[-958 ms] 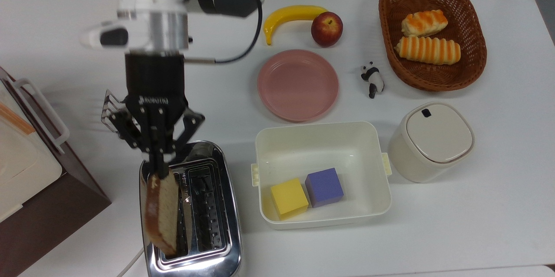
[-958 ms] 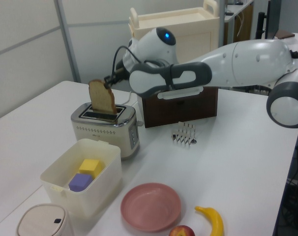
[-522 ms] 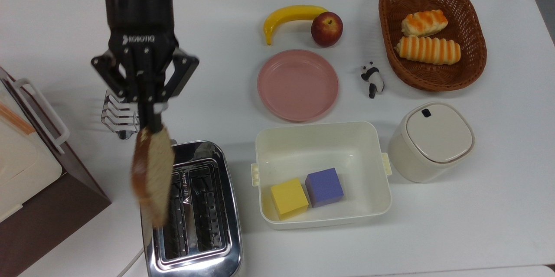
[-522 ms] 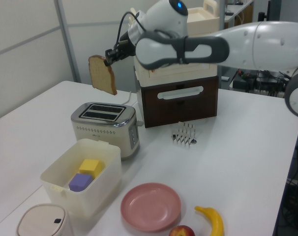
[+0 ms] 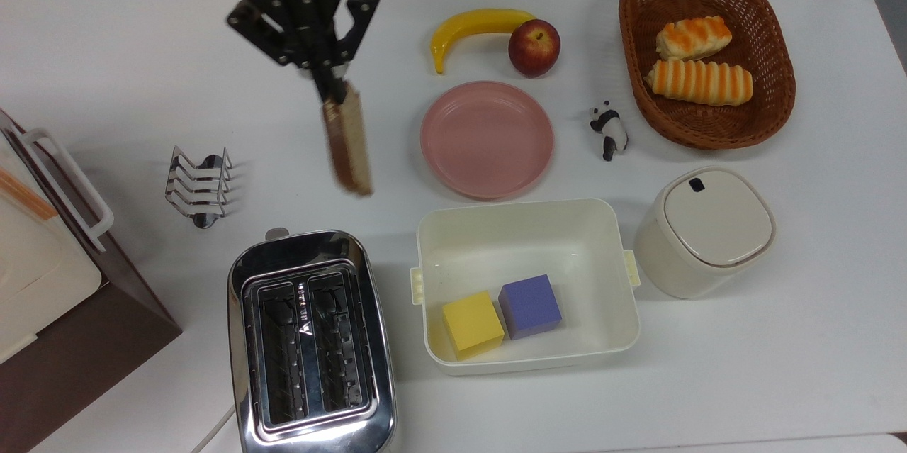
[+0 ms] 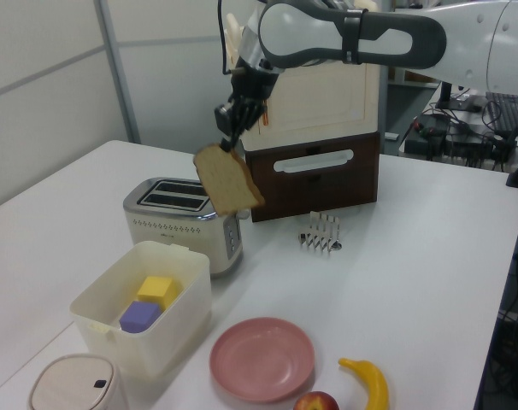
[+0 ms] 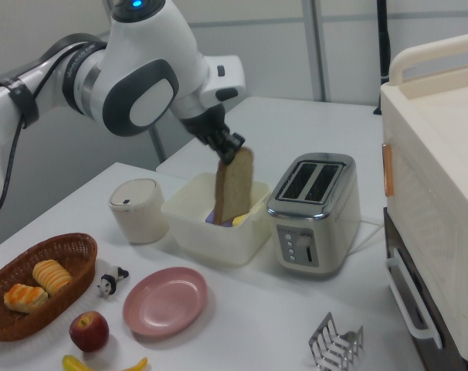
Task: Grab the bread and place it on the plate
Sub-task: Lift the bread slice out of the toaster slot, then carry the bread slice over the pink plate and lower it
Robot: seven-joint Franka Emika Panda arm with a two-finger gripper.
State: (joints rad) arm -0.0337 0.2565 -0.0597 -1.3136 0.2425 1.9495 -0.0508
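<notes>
While the gripper (image 5: 333, 88) pinches the bread (image 5: 347, 139) aloft, its fingertips stay hidden.

The gripper (image 5: 327, 81) body bears white lettering, possibly "ROBOTIQ", hardly legible.

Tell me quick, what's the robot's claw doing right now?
Gripper: shut on the flat brown slice of toast bread, held up in the air beside the round pale pink plate.

Gripper (image 5: 331, 81) lifted the bread (image 5: 347, 138) clear of the toaster (image 5: 312, 339), carried it off the toaster's slots toward the top view's upper right, ended in the air just beside the plate (image 5: 487, 138), toast rack (image 5: 199, 186) uncovered, slots left empty
</notes>
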